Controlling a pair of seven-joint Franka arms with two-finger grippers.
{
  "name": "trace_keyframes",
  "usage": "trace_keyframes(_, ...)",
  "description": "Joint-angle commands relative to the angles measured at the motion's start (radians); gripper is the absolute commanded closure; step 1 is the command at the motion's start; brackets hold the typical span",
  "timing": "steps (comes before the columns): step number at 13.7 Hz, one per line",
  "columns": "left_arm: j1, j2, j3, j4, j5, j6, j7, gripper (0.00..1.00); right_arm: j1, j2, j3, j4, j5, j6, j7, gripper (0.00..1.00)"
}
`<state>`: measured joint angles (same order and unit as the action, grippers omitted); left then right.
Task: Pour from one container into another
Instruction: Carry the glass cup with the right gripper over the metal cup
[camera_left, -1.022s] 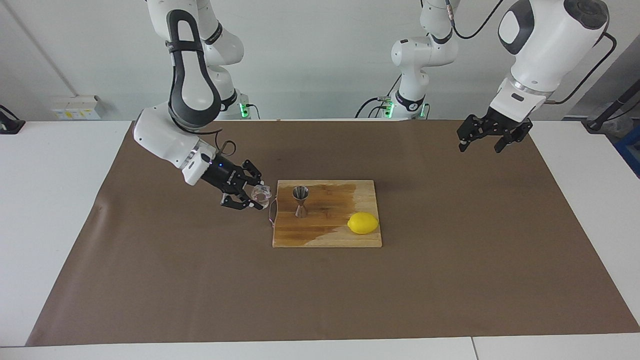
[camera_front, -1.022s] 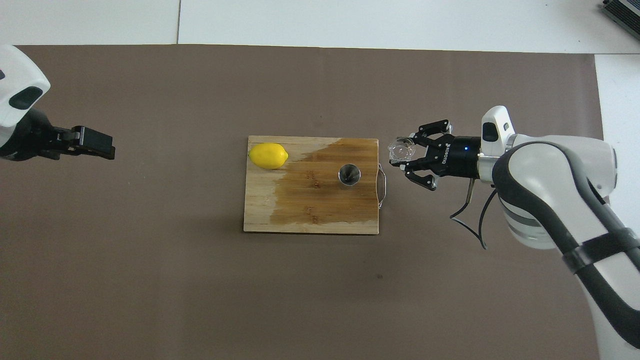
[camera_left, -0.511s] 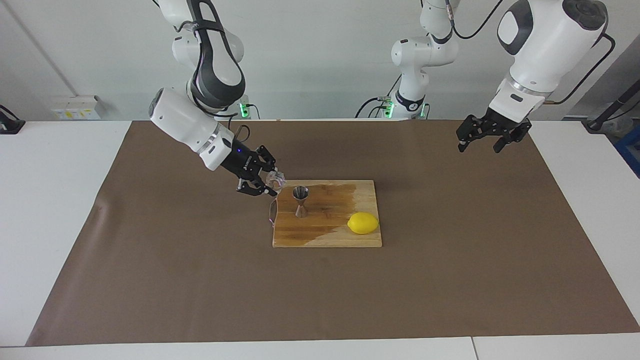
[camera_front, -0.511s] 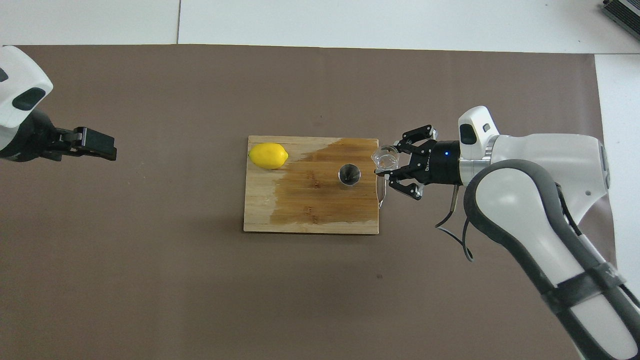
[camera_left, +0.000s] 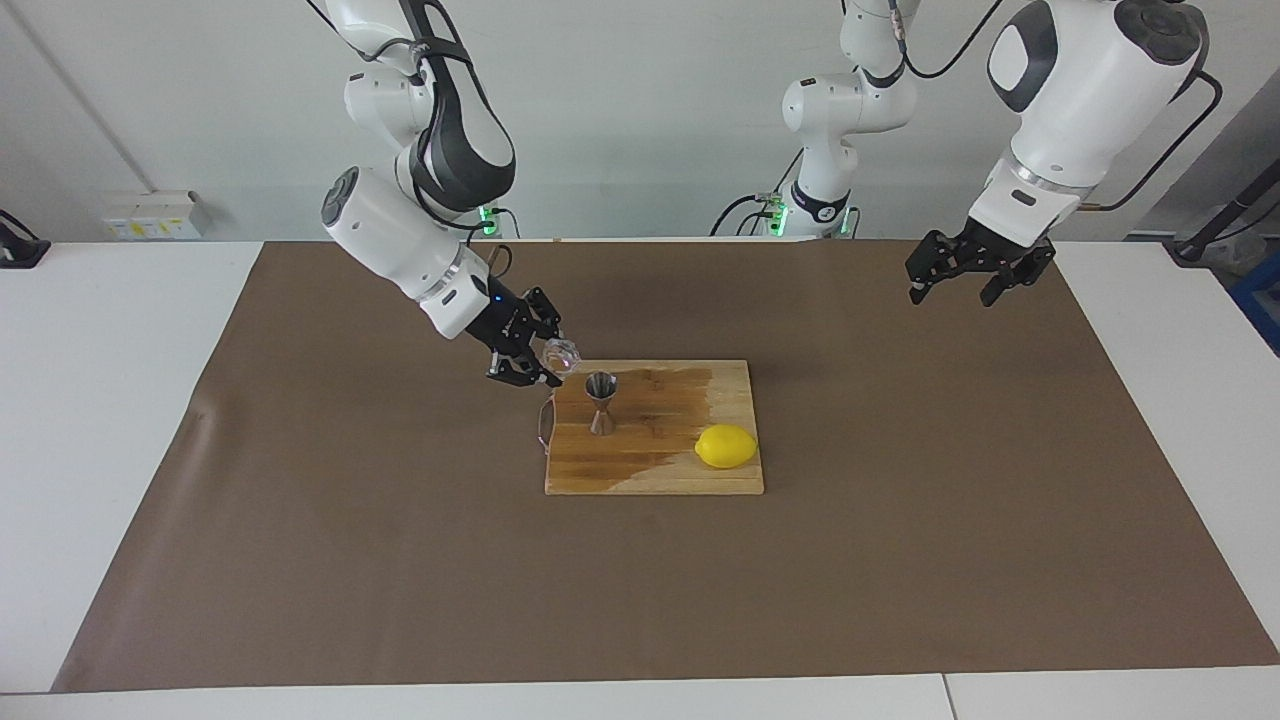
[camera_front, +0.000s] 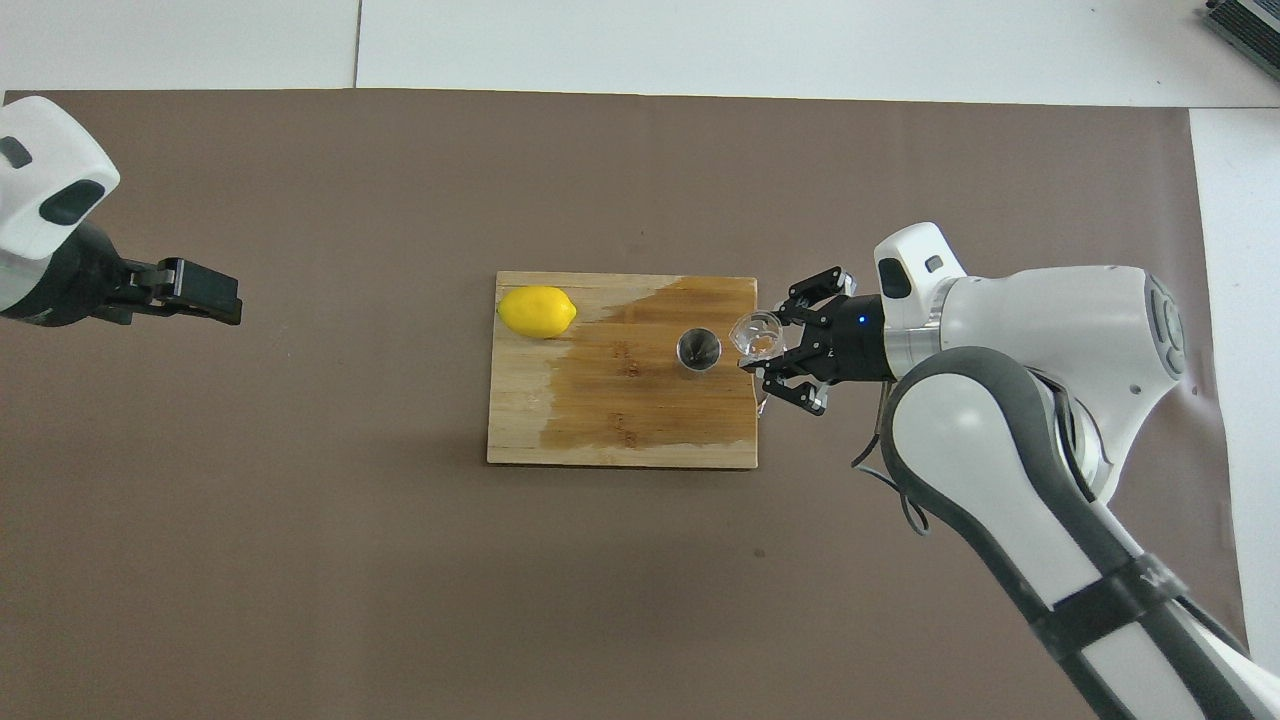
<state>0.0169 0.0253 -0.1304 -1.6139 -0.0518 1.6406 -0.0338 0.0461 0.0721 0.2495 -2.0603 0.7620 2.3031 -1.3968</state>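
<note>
Tumbler (camera_left: 561, 353) is clamped in the right gripper (camera_left: 540, 362), up over the board's (camera_left: 655, 470) edge at the right arm's end, just beside the upright jigger (camera_left: 601, 402). Carrying looks done; next it must tip over the narrow cup. Lemon (camera_left: 726, 446) lies well apart. Left gripper (camera_left: 962, 280) waits, wide open and empty, over the mat (camera_left: 900, 560).

lemon (camera_left: 726, 446) well apart from jigger (camera_left: 601, 402), mat (camera_left: 900, 560) open

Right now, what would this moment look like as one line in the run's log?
right end effector: shut on glass tumbler, raised beside steel jigger | jigger: upright on cutting board | left end effector: open, waiting
</note>
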Motion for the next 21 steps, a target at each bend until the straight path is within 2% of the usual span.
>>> trace_keyframes(1, -0.009, -0.036, 0.008, -0.04, 0.009, -0.001, -0.015, 0.0, -0.009, -0.009, 0.037, -0.006, -0.073, 0.059, 0.093, 0.78)
trace_keyframes(7, 0.003, -0.038, 0.009, -0.04, 0.009, -0.082, -0.011, 0.0, -0.002, 0.009, 0.054, 0.009, -0.145, 0.088, 0.169, 0.78)
trace_keyframes(12, 0.005, -0.039, 0.012, -0.04, 0.009, -0.087, -0.011, 0.0, 0.0, 0.038, 0.083, 0.046, -0.3, 0.09, 0.344, 0.78)
trace_keyframes(18, 0.008, -0.038, 0.021, -0.035, 0.009, -0.079, -0.011, 0.0, 0.001, 0.048, 0.1, 0.046, -0.334, 0.085, 0.384, 0.79)
trace_keyframes(21, 0.006, -0.039, 0.02, -0.035, 0.021, -0.073, -0.009, 0.0, 0.005, 0.054, 0.105, 0.075, -0.429, 0.064, 0.478, 0.81)
